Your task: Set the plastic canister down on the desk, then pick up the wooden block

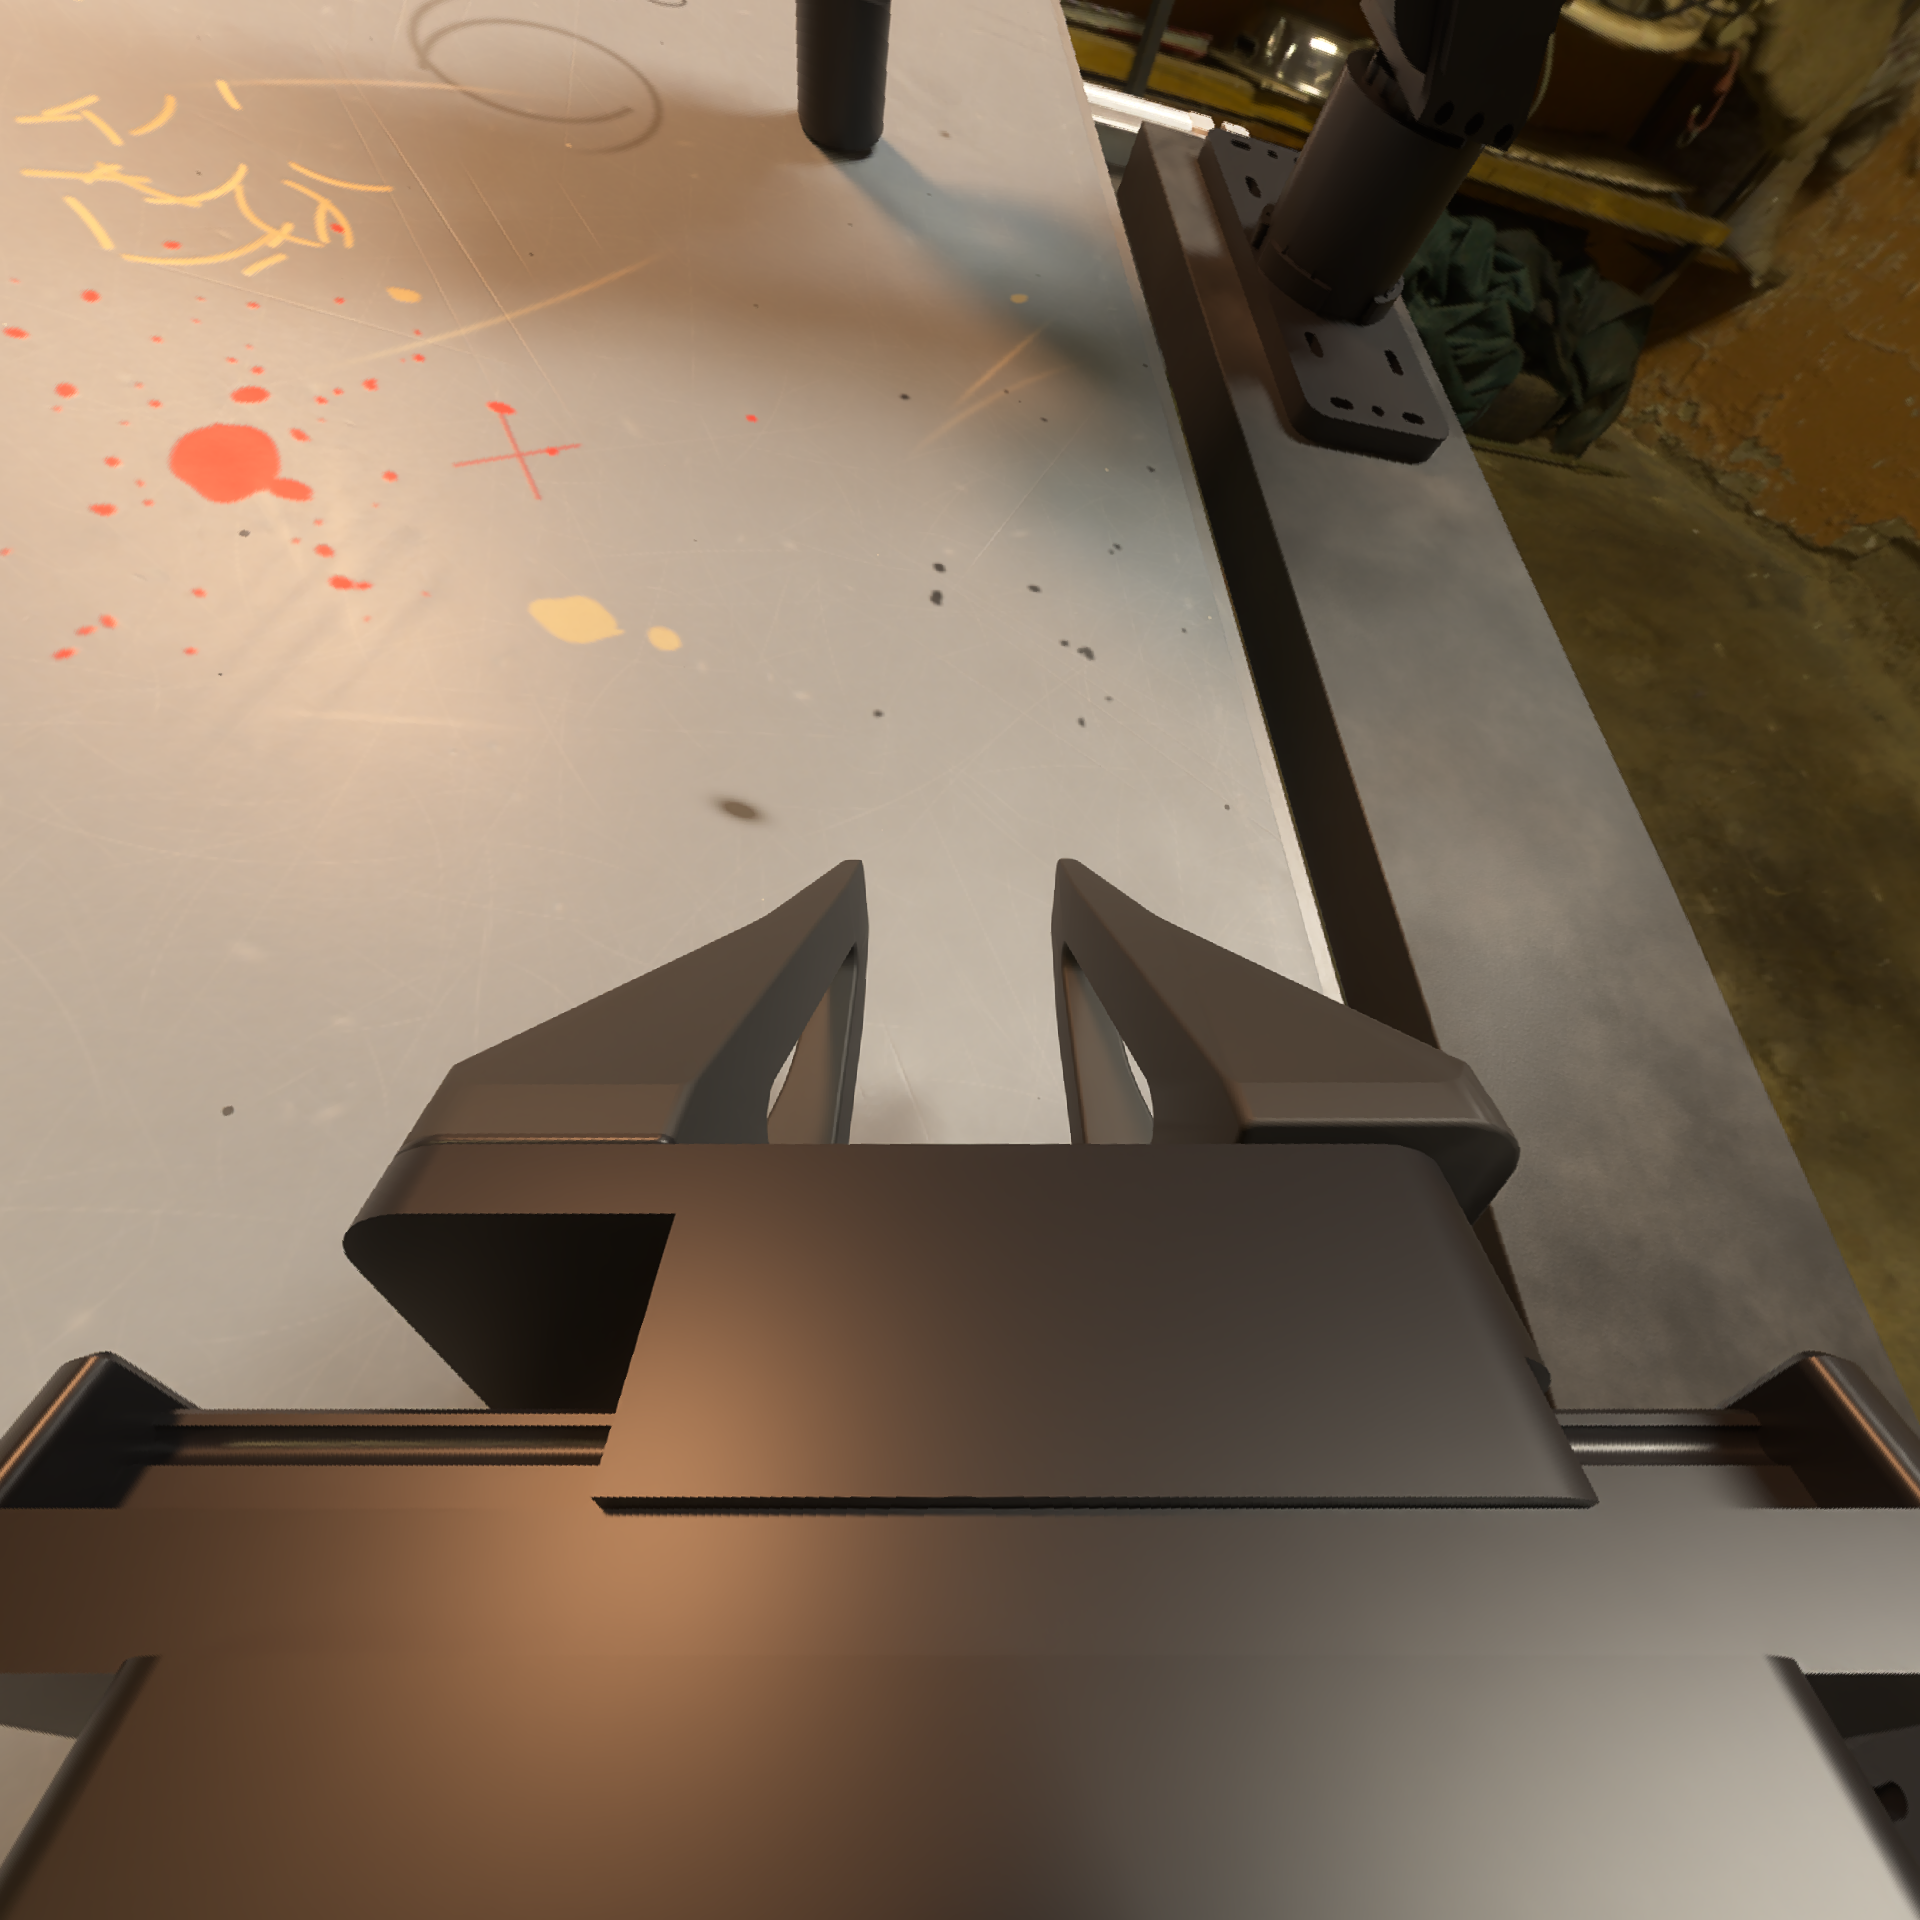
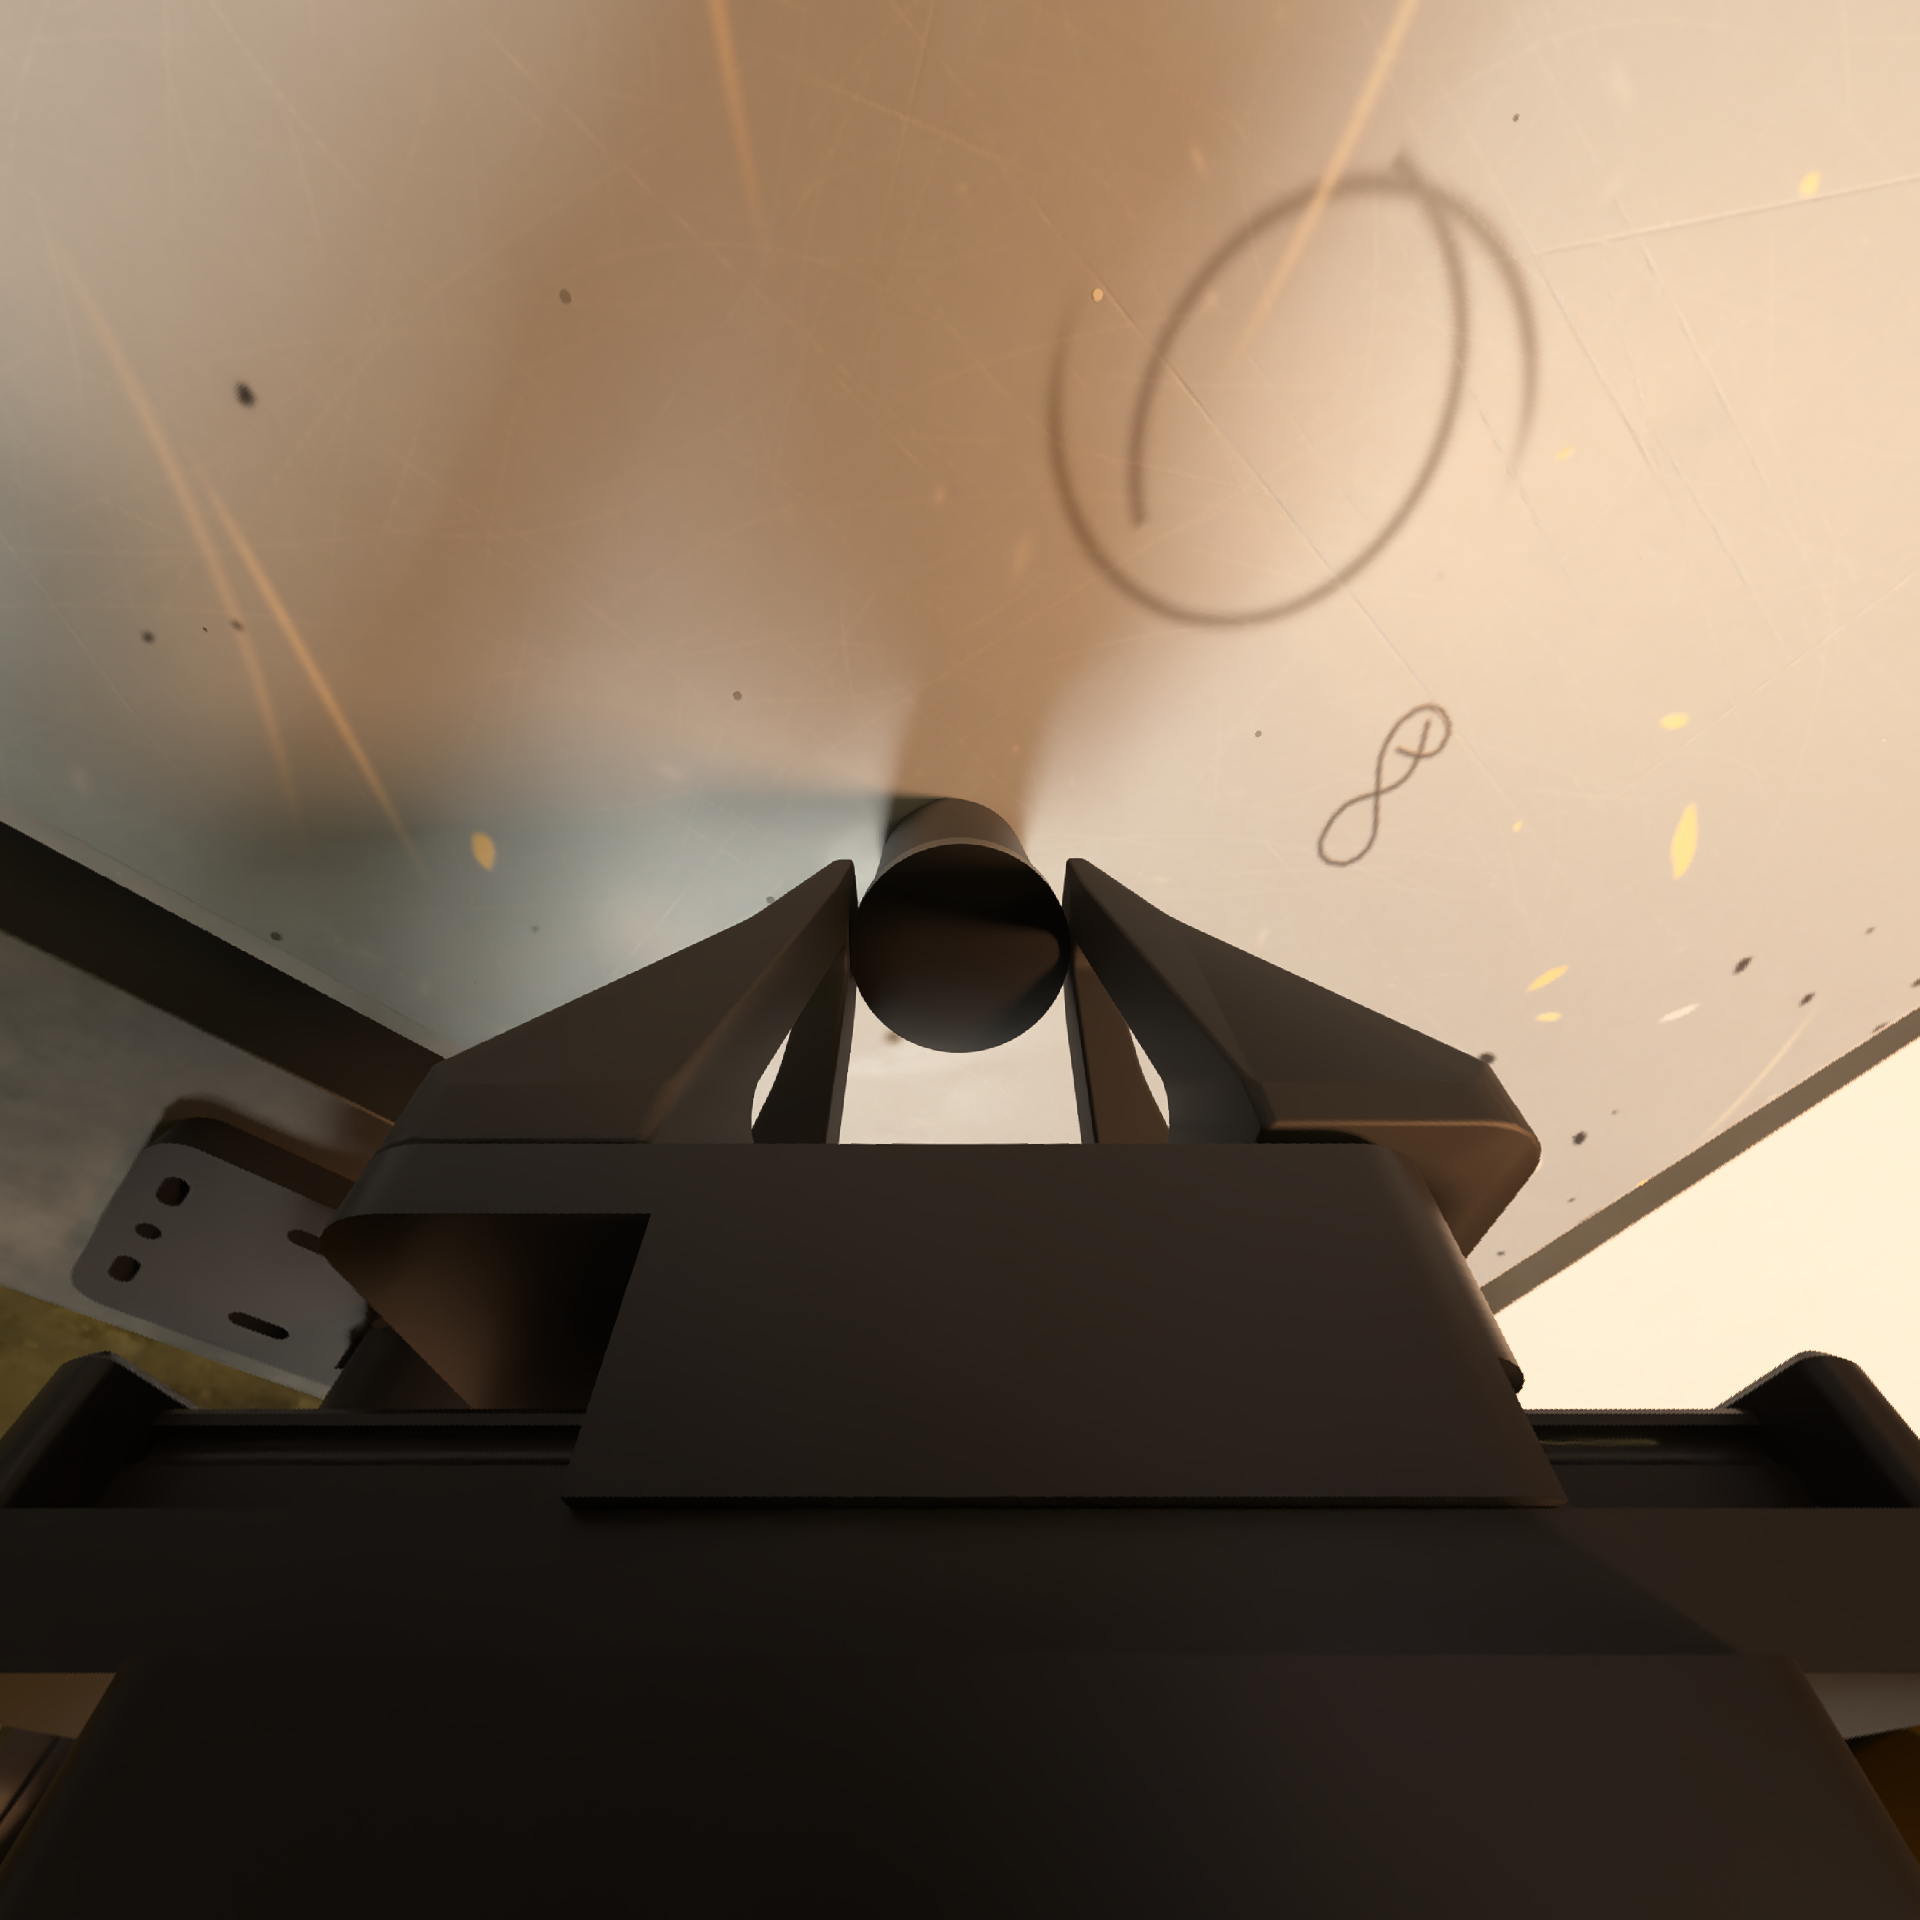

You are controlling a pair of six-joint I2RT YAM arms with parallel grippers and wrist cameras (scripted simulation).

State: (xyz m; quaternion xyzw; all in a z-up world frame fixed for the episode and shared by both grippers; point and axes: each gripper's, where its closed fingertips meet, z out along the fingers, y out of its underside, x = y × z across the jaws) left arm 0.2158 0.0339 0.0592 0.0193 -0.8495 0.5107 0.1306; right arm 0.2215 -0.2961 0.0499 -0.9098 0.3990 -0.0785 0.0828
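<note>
The plastic canister (image 2: 961,940) is a dark cylinder seen end-on in the right wrist view. My right gripper (image 2: 961,871) is shut on it, with a finger pressed against each side. In the left wrist view the canister (image 1: 842,78) stands upright at the far end of the desk (image 1: 623,727), its bottom at or just above the surface; its top and the gripper holding it are cut off. My left gripper (image 1: 958,871) is open and empty, low over the desk near its right edge. No wooden block is in view.
The pale desk top bears red and yellow paint splatter (image 1: 223,462) and a drawn dark loop (image 2: 1299,395). The right arm's base (image 1: 1351,208) is bolted to a grey rail (image 1: 1507,831) along the desk's right edge. Cluttered floor lies beyond it.
</note>
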